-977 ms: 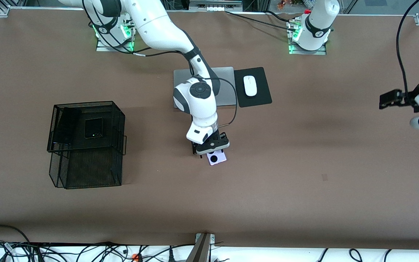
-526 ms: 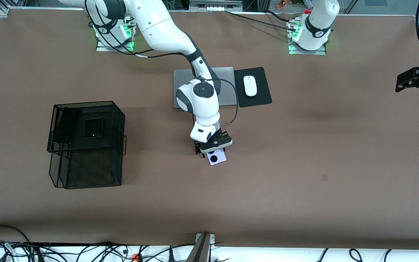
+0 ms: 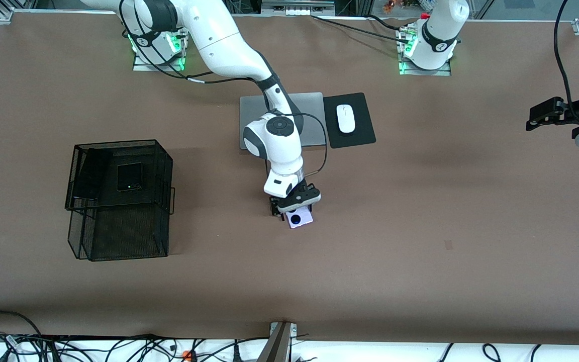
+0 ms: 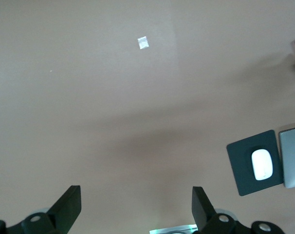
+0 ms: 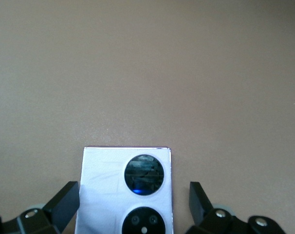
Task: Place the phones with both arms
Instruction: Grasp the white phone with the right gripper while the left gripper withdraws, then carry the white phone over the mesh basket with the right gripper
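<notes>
Lilac-white squarish phone with two black circles (image 3: 299, 219) lay flat mid brown surface (image 3: 420, 226), right hand (image 3: 294, 207) low over it, fingers spread. Small squarish black phone (image 3: 129, 176) sat in black wire-mesh basket (image 3: 118, 246). Left hand (image 3: 546, 111) hovered spread, holding nothing.

Left wrist view: spread fingers (image 4: 69, 207) over bare surface; white mouse (image 4: 262, 164) visible on its black pad (image 4: 242, 165).

Right wrist view: phone (image 5: 108, 195) between parted fingers (image 5: 64, 202), untouched.
</notes>
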You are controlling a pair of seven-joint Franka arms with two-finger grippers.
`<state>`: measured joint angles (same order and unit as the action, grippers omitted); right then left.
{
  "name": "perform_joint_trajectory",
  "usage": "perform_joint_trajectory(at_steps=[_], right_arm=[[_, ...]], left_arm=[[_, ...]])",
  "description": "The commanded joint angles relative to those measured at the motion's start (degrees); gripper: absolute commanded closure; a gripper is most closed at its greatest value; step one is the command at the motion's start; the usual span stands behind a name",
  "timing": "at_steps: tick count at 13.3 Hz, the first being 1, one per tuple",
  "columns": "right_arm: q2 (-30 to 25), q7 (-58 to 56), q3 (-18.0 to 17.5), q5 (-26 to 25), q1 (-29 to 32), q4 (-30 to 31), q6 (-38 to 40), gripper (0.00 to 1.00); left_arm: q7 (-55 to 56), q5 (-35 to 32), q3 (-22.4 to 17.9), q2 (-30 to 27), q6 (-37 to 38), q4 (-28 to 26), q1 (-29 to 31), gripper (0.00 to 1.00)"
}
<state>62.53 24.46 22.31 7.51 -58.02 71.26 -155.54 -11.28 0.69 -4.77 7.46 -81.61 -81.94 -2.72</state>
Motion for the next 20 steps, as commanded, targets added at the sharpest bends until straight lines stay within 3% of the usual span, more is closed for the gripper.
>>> perform_joint_trajectory(at_steps=[1,18,19,20], right_arm=[[1.63,0.59,0.72,-1.01,-0.33,-1.56,-0.29,0.00],[2.95,0.85,0.80,-1.01,-0.51,-1.21,-4.42,0.02],[2.95,0.85,0.98,-1.10,-0.51,-1.21,-4.86,0.26],[2.78,0.85,0.89,-0.66,-0.42,-1.21,-5.21,0.71]], left_arm=[[6.50,0.72,14.48,-1.30,-2.32,-1.46,11.30,0.00],[10.74,0.45,14.96,-2.71,-2.23,1.43,12.83,0.00],[11.62,0.37,14.88,-2.45,-2.32,1.44,12.83,0.00],[11.80,-0.16,14.96,-2.53,-2.32,1.52,12.83,0.00]])
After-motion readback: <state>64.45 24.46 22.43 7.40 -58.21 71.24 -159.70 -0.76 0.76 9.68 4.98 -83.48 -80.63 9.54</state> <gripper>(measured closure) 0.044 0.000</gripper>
